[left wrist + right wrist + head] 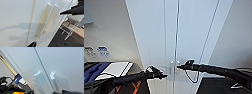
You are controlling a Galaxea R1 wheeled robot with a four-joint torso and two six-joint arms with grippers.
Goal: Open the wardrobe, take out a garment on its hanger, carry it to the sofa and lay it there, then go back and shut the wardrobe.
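White wardrobe (179,35) doors are shut right in front of the robot, the two handles (174,67) side by side at the centre seam, and both arms are levelled at them, likely so each can take a door. Left gripper (163,75) sits just short of its handle, right gripper (179,66) at the pair; the fingers of both stand open

Wardrobe (156,37) plain white, handles (50,18) white; both arms black; blue-and-white item (99,70) at left.
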